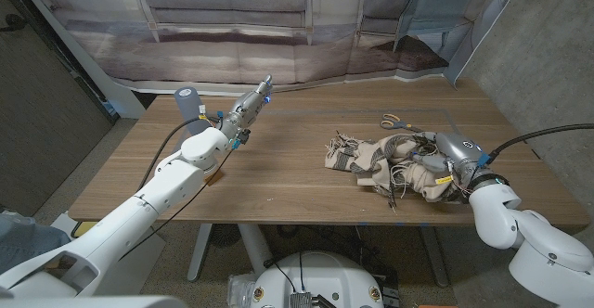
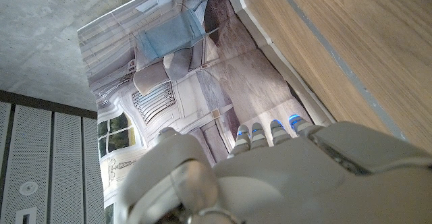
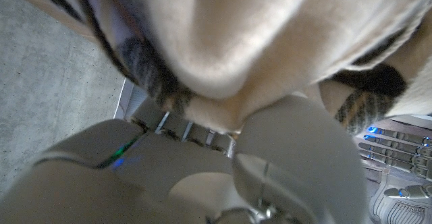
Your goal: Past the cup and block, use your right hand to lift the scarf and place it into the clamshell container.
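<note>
My right hand (image 1: pixel 444 166) is buried in the right end of the beige and brown striped, fringed scarf (image 1: pixel 380 155), which lies crumpled on the right half of the wooden table (image 1: pixel 288 187). In the right wrist view the cream cloth (image 3: pixel 256 42) bulges over and against my fingers (image 3: pixel 297 150), so I judge that I am gripping a fold of it, though the cloth hides just how my fingers close.

The scarf's long axis runs across the table, from my right hand toward the table's middle. Most of its length lies inward of my grip, so a lift will leave that end trailing. My right hand is the one touching it. My left hand (image 1: pixel 246 111) is well apart, raised over the far left part of the table near a grey cup (image 1: pixel 188 100), fingers stretched straight and close together, holding nothing.

A pair of scissors with orange-yellow handles (image 1: pixel 393 120) lies just beyond the scarf. I cannot make out a clamshell container or a block, so I cannot tell which way the scarf must go.
</note>
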Tool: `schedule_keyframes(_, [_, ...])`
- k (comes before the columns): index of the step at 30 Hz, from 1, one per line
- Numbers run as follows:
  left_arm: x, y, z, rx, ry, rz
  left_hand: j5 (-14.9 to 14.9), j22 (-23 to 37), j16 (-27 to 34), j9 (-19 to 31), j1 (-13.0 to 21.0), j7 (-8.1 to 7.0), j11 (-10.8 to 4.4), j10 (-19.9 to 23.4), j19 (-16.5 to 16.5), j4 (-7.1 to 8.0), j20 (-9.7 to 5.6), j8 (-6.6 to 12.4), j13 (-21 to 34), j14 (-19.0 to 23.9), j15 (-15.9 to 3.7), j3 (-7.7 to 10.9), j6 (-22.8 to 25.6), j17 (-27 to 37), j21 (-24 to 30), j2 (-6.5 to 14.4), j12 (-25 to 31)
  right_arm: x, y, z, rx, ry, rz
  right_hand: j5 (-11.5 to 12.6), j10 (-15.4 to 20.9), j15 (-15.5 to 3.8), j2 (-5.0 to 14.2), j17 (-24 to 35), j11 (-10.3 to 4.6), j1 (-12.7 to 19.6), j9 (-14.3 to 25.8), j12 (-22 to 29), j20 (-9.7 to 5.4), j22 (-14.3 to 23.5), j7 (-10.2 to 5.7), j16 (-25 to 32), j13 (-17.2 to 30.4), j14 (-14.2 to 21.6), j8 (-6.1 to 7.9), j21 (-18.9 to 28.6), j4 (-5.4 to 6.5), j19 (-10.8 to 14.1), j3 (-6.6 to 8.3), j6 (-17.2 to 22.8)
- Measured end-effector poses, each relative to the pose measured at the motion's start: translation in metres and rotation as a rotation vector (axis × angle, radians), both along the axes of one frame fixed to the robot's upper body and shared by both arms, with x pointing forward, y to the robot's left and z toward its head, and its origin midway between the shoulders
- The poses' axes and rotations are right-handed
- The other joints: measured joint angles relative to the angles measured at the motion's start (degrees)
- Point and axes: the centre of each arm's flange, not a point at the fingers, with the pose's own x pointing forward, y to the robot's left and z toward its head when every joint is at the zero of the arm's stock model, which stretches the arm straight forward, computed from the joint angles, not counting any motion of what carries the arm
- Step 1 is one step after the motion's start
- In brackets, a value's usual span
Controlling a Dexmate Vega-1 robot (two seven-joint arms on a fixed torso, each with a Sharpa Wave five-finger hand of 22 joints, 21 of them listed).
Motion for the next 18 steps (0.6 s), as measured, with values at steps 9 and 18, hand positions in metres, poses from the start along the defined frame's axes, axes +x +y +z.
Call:
schedule_keyframes(9, [0.0027,0.0028,0.0001,-0.001,0.001,-0.001,0.0,0.0,0.0,0.0,0.0,0.23,0.0,0.0,0.0,0.2,0.0,0.0,0.0,0.0,0.0,-0.2,0.23,0.0,0.0,0.0,0.0,0.0019,0.001,0.0043,-0.006,0.025,0.006,1.63,-4.16,0.59,-1.59,-3.08,0.43,-2.53,-0.45,-0.24,3.78,0.29,0.42,0.0,-2.76,-5.98,-2.51,-5.44,0.78,-3.79,-1.14,-3.89])
schedule_keyframes(18, [0.0055,0.0054,0.0008,-0.003,0.003,-0.005,-0.02,0.0,0.0,0.0,0.0,0.31,0.0,0.0,0.0,0.23,0.0,0.0,0.0,0.0,0.0,-0.23,0.32,0.0,0.0,0.0,0.0,0.0035,0.0028,0.0075,-0.011,0.058,0.013,3.82,-10.17,3.0,-2.68,-7.09,2.39,-8.7,-1.44,-0.34,10.73,0.43,1.87,0.0,-6.35,-13.87,-4.15,-12.47,2.22,-10.82,-5.45,-9.41])
